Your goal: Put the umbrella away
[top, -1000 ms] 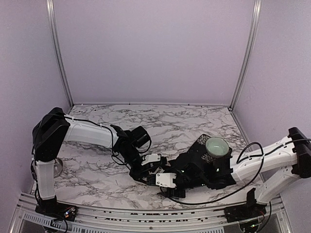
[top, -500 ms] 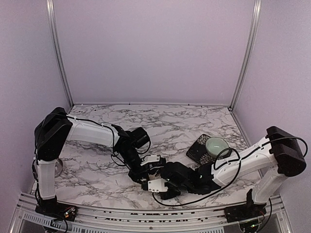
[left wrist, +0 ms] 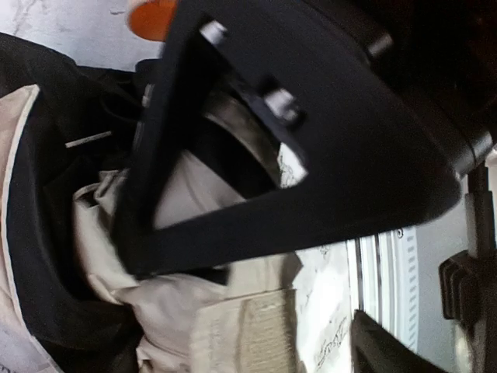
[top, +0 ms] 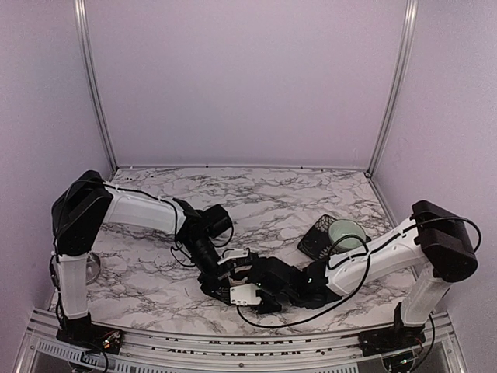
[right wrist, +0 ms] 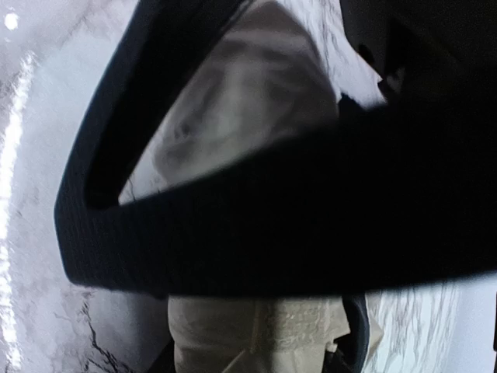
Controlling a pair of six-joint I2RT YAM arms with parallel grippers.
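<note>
Filling wrist views, the umbrella (left wrist: pixel 178 311) hides overhead.

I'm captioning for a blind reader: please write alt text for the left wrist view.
A black robot finger dominates the frame, in front of a crumpled umbrella, cream fabric with black lining. Marble table shows lower right.

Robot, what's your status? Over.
Left gripper and right gripper at umbrella, grip unclear. Umbrella crumpled, near table edge. Bowl off right, clear.
</note>
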